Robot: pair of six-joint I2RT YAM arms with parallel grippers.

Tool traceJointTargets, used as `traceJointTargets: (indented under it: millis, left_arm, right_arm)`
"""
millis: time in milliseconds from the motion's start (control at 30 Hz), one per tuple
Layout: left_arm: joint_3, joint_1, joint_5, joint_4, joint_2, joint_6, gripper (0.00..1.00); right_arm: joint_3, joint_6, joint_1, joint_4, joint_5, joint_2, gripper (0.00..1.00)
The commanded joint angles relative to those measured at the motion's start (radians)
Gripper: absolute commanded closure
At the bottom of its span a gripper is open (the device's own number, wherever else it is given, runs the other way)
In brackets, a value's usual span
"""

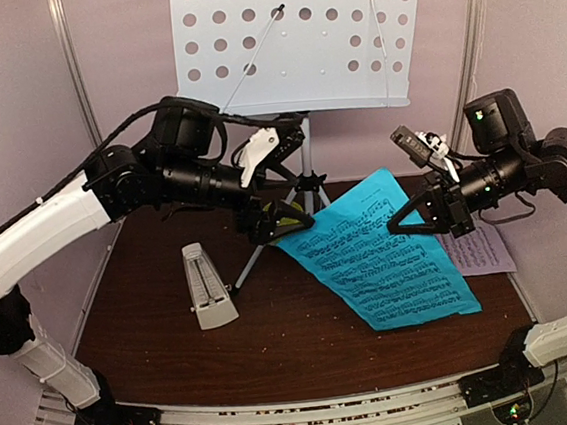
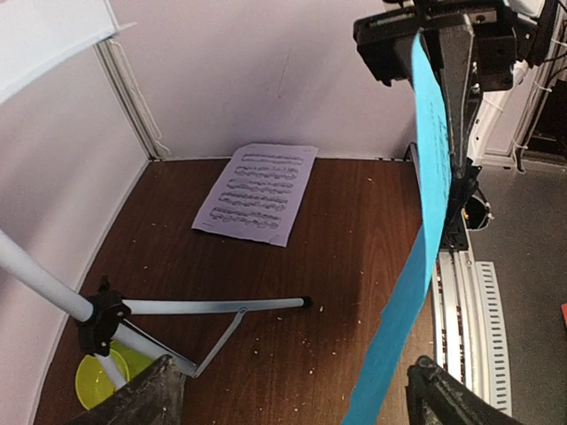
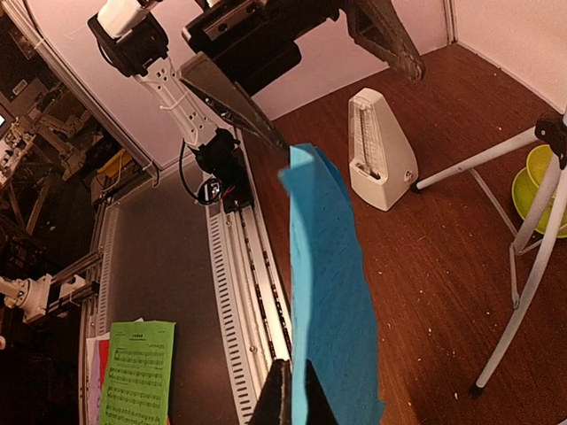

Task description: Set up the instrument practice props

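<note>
Music stand [image 1: 297,40] upright at rear. Blue sheet [image 1: 378,254] held aloft centre-right, long axis running far-left to near-right; right gripper [image 3: 291,394] clenched on its far edge, left gripper [image 1: 277,223] released by the stand's legs. Metronome [image 1: 208,285] upright, left. Pink sheet [image 1: 480,247] flat, partly hidden. Green bowl [image 2: 106,376] cut off.

We hold our left pincer [image 2: 292,400] spread wide; our right pincer [image 1: 397,226] is clamped shut, both arms reaching inward.
</note>
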Motion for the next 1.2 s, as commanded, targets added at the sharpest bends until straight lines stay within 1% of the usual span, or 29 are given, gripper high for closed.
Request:
traceJointTargets:
  millis: [0, 67, 100, 167, 300, 333, 433, 467, 533, 600, 633, 667, 700, 733, 767, 833, 900, 967, 1067, 1167]
  left_arm:
    - [0.062, -0.030, 0.062, -0.005, 0.048, 0.019, 0.12]
    - [0.078, -0.036, 0.059, -0.006, 0.069, 0.011, 0.15]
    - [0.085, -0.038, 0.046, -0.006, 0.079, 0.003, 0.18]
    - [0.107, -0.040, 0.024, -0.012, 0.099, -0.020, 0.29]
    - [0.119, -0.041, 0.039, -0.014, 0.112, -0.046, 0.52]
    - [0.116, -0.041, 0.042, -0.012, 0.112, -0.051, 0.56]
    - [0.110, -0.041, 0.058, -0.010, 0.110, -0.060, 0.63]
    - [0.108, -0.042, 0.060, -0.007, 0.110, -0.062, 0.67]
    - [0.108, -0.042, 0.064, -0.002, 0.109, -0.057, 0.77]
    - [0.106, -0.042, 0.070, 0.010, 0.106, -0.047, 0.90]
    - [0.102, -0.041, 0.072, 0.021, 0.102, -0.046, 0.98]
    - [0.094, -0.041, 0.069, 0.040, 0.092, -0.053, 1.00]
    - [0.066, -0.036, 0.068, 0.081, 0.071, -0.075, 1.00]
    - [0.020, -0.028, 0.081, 0.183, 0.028, -0.104, 1.00]
    - [-0.043, -0.017, 0.093, 0.276, 0.003, -0.138, 1.00]
    - [-0.151, 0.008, 0.102, 0.420, -0.071, -0.202, 1.00]
    - [-0.211, 0.036, 0.121, 0.477, -0.104, -0.238, 1.00]
    - [-0.225, 0.064, 0.153, 0.474, -0.115, -0.255, 1.00]
    - [-0.239, 0.088, 0.203, 0.476, -0.129, -0.279, 1.00]
    - [-0.267, 0.107, 0.234, 0.504, -0.145, -0.313, 1.00]
  right_arm:
    - [0.082, -0.085, 0.044, -0.073, 0.082, 0.047, 1.00]
    - [0.118, -0.102, 0.063, -0.086, 0.097, 0.079, 1.00]
    - [0.134, -0.110, 0.075, -0.090, 0.104, 0.093, 1.00]
    - [0.158, -0.123, 0.088, -0.094, 0.114, 0.115, 1.00]
    - [0.168, -0.140, 0.098, -0.083, 0.133, 0.130, 1.00]
    - [0.167, -0.143, 0.099, -0.081, 0.140, 0.130, 1.00]
    - [0.148, -0.144, 0.098, -0.065, 0.157, 0.121, 1.00]
    - [0.140, -0.142, 0.098, -0.053, 0.161, 0.117, 1.00]
    - [0.129, -0.138, 0.098, -0.039, 0.170, 0.109, 1.00]
    - [0.123, -0.132, 0.098, -0.028, 0.184, 0.103, 1.00]
    - [0.119, -0.123, 0.097, -0.020, 0.199, 0.098, 0.96]
    - [0.112, -0.116, 0.097, -0.011, 0.211, 0.091, 0.89]
    - [0.097, -0.107, 0.097, 0.001, 0.221, 0.079, 0.79]
    - [0.068, -0.097, 0.098, 0.020, 0.231, 0.063, 0.69]
    - [0.040, -0.086, 0.098, 0.040, 0.240, 0.043, 0.61]
    - [-0.023, -0.064, 0.095, 0.078, 0.262, -0.003, 0.52]
    - [-0.082, -0.046, 0.093, 0.106, 0.289, -0.049, 0.49]
    - [-0.129, -0.033, 0.084, 0.120, 0.303, -0.088, 0.47]
    - [-0.172, -0.027, 0.067, 0.122, 0.333, -0.130, 0.47]
    - [-0.193, -0.031, 0.055, 0.107, 0.373, -0.167, 0.50]
